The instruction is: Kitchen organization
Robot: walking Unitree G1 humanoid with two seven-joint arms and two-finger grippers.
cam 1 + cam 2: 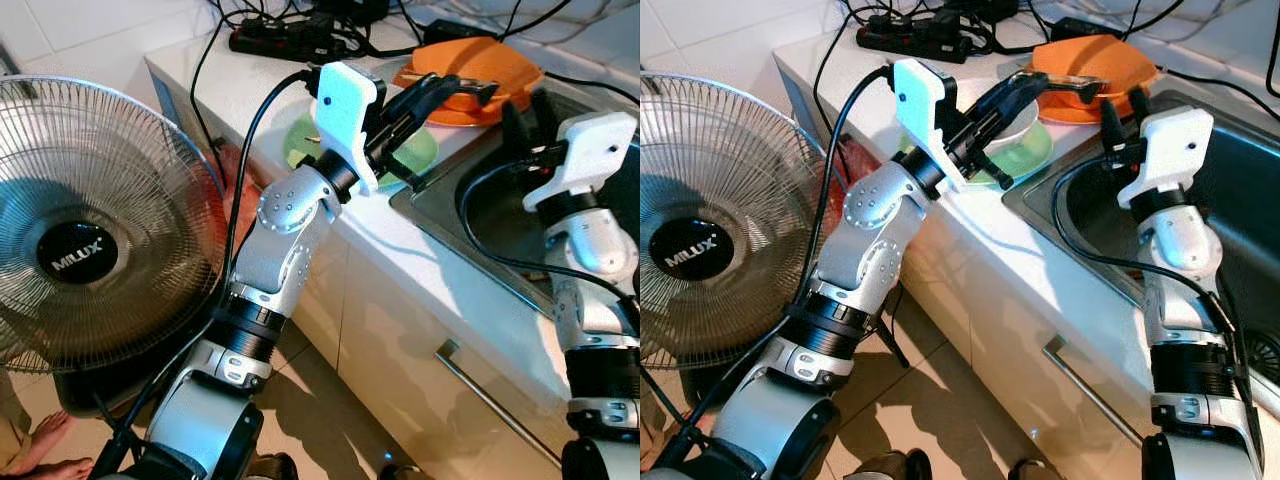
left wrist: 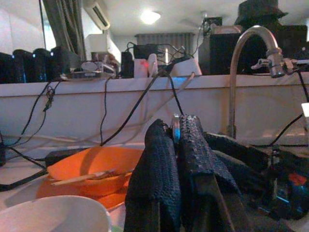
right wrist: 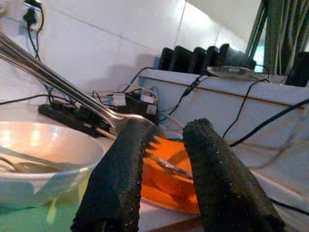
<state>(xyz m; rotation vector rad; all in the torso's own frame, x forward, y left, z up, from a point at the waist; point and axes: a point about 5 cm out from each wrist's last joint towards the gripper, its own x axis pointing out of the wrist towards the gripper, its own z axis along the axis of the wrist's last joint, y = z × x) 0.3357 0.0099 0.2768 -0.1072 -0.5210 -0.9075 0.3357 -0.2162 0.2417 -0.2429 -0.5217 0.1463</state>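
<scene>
Nearest, at floor level: 1 fan (image 1: 85,225) marked MILUX, beside the cupboard front; a person's bare feet (image 1: 45,450) below it.
On the white bench (image 1: 400,255): 1 sink (image 1: 1240,200), steel, set into the top.
Over the sink's left part: right hand (image 1: 1123,112), its 2 fingers a little apart, gripping nothing.
Beside the sink: 1 green plate (image 1: 1025,155) with 1 white bowl (image 3: 43,145) on it.
Above these: left hand (image 1: 1065,88), fingers pressed together on a metal utensil (image 3: 58,84); which kind, cannot tell.
Beyond: 1 orange bowl (image 2: 91,169) on an orange plate (image 1: 500,75), chopsticks (image 2: 79,178) in the bowl.
Farthest: 1 power strip (image 1: 290,40) with cables; 1 tap (image 2: 246,53).
</scene>
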